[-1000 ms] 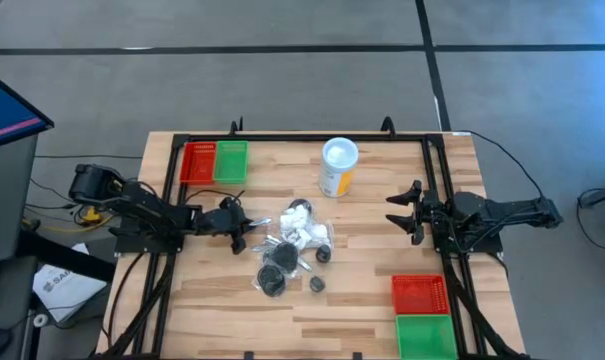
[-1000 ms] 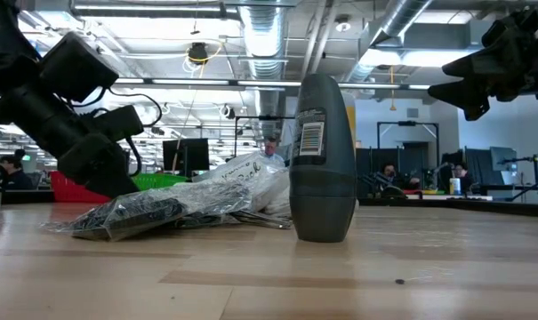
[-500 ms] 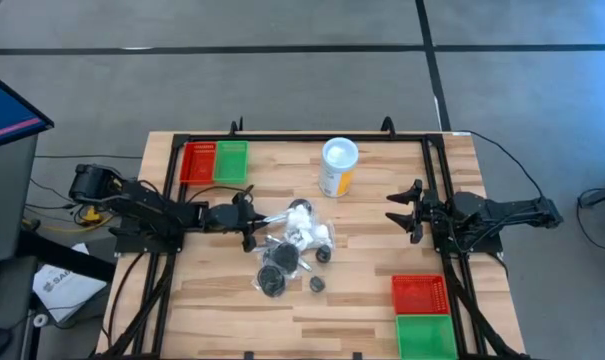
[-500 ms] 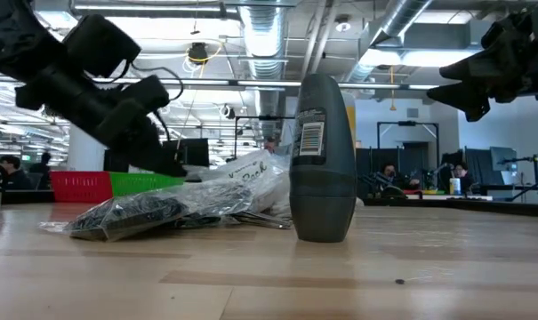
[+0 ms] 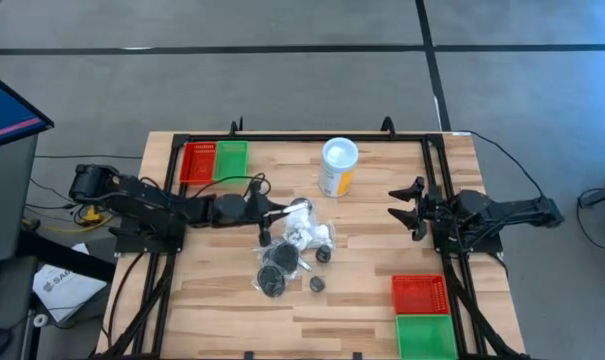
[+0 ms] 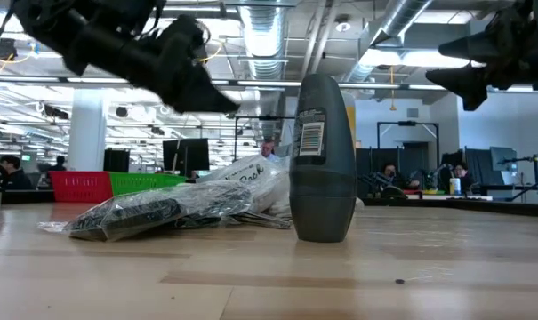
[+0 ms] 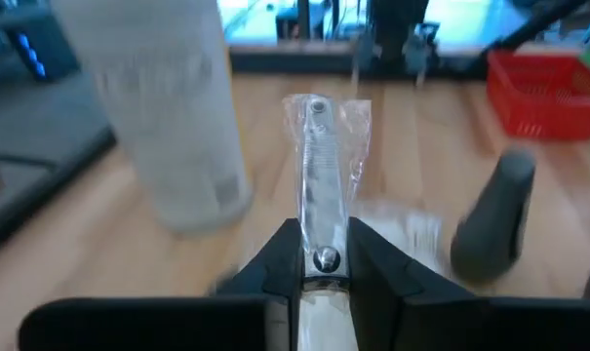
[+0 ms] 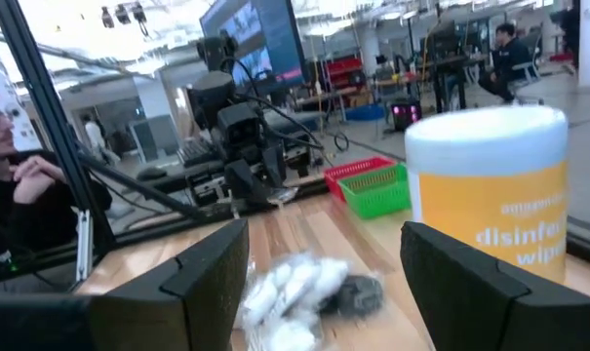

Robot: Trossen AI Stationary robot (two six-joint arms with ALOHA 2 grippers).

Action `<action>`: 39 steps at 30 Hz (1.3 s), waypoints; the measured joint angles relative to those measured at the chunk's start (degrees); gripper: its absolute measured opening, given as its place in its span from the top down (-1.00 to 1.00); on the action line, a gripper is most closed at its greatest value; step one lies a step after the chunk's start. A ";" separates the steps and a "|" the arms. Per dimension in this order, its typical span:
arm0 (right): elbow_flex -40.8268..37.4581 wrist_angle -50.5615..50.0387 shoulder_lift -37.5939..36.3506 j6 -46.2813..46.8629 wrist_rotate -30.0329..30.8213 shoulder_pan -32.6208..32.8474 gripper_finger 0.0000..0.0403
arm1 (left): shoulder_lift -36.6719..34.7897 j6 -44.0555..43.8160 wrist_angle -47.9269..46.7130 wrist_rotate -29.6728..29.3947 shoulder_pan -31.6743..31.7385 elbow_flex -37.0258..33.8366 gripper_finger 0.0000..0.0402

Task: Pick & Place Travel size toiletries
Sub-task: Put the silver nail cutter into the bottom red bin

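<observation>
wooden table (image 5: 382, 290), left end effector (image 7: 324, 255) gripping wrapped silvery nail clipper

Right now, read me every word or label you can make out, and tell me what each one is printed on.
"disinfe" above "wipe", cut off at the frame edge: yellow canister.
Barcode label with print too small to read: dark bottle.
Lettering on the clear wrap: too blurred to read.

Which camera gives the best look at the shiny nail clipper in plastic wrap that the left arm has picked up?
The left wrist view: the silvery nail clipper in clear wrap fills the middle, clamped in the left pincer. The high view shows only a pale speck at that pincer. The low view does not clearly show it, and the right wrist view only a far-off blur.
</observation>
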 joint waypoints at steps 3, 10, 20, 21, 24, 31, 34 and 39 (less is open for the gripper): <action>-0.02 4.18 3.80 -0.49 0.00 0.00 -0.27 | -0.02 2.29 0.12 0.88 0.00 2.51 0.78; 0.00 22.89 17.77 -6.99 -1.27 1.11 -0.27 | -0.02 5.07 4.26 3.49 0.00 4.94 0.78; 4.33 41.07 38.71 -12.82 -1.63 1.22 -0.27 | 0.67 5.11 15.72 8.99 0.00 5.08 0.78; 5.78 41.10 40.86 -13.16 -1.68 1.23 -0.27 | 1.26 5.11 17.26 9.44 0.00 5.10 0.78; 10.07 41.45 46.85 -16.64 -1.68 1.22 -0.27 | 4.44 4.98 22.42 11.16 0.00 5.82 0.78; 17.67 41.57 57.02 -21.88 -1.83 1.56 -0.27 | 14.46 5.16 24.99 12.33 0.72 12.62 0.78; 19.61 41.55 59.89 -22.72 -3.10 1.94 -0.27 | 17.10 5.76 25.29 12.37 1.72 14.99 0.77; 21.40 42.27 62.60 -22.88 -4.68 2.32 -0.27 | 18.18 5.55 25.74 16.19 2.98 17.02 0.75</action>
